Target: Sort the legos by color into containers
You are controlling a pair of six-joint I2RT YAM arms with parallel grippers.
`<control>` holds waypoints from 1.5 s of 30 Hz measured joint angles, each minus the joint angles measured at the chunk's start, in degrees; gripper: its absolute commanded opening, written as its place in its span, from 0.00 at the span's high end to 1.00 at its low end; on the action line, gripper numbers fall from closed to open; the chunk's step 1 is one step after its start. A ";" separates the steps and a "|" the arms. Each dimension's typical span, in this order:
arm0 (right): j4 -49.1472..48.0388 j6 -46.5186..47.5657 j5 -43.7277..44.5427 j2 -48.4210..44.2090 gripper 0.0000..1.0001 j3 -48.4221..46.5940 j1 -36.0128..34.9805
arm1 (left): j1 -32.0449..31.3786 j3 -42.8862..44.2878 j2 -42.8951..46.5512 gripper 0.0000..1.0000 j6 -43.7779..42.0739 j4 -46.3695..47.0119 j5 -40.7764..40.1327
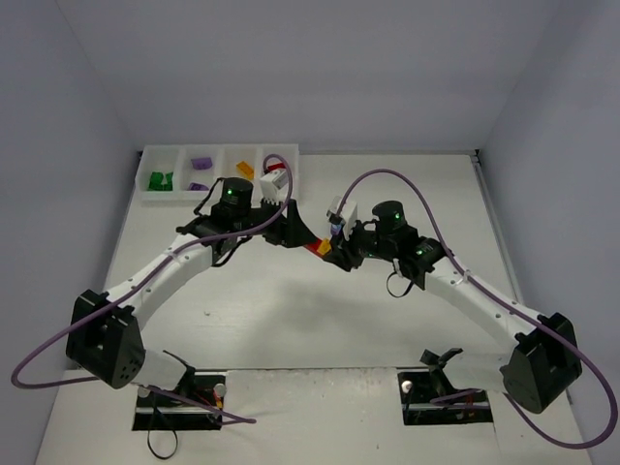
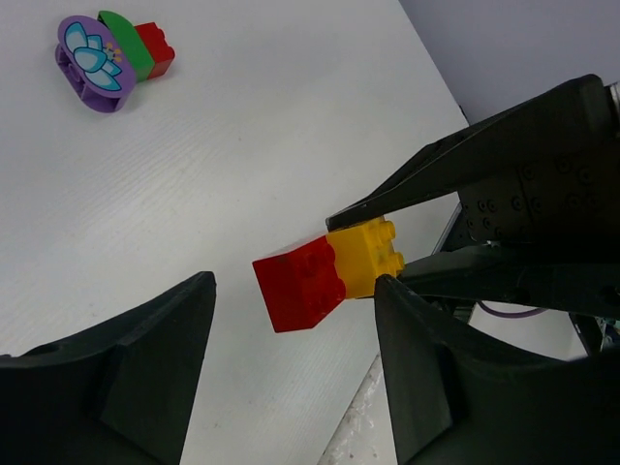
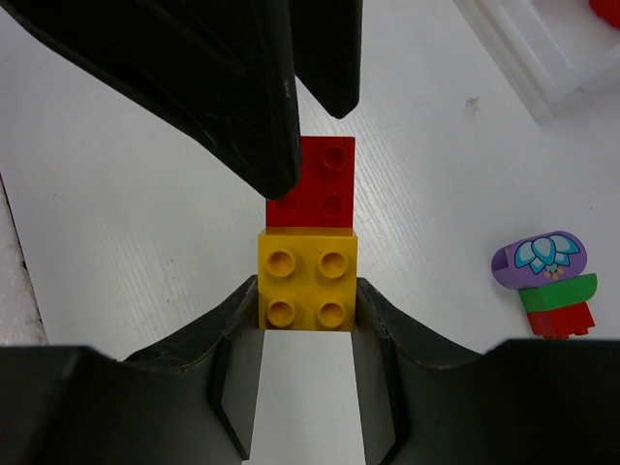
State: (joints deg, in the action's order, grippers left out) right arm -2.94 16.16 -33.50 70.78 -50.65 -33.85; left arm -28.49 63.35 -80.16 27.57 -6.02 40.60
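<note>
My right gripper (image 3: 307,295) is shut on a yellow brick (image 3: 307,281) that is joined to a red brick (image 3: 320,189), holding the pair above the table (image 1: 320,249). My left gripper (image 2: 295,286) is open, its fingers (image 3: 223,87) on either side of the red brick (image 2: 300,283) without closing on it. In the top view both grippers meet at the table's middle, the left (image 1: 302,235) and the right (image 1: 334,250). A joined purple, green and red piece (image 3: 547,281) lies on the table nearby and also shows in the left wrist view (image 2: 107,53).
The white tray (image 1: 218,198) stands at the back left, with green (image 1: 160,179), purple (image 1: 201,165), orange (image 1: 245,170) and red (image 1: 276,167) bricks in separate compartments. Its corner (image 3: 528,58) shows in the right wrist view. Purple cables arc over both arms.
</note>
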 measured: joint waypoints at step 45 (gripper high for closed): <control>-4.11 -1.57 2.71 -0.98 0.41 0.63 -1.51 | -0.13 -2.14 -1.75 1.00 4.24 7.48 -1.68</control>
State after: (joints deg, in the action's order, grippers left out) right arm -7.05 14.59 -30.79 69.80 -50.02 -35.35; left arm -28.62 61.21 -81.91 31.81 1.45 38.92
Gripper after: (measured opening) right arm 0.585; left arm 0.242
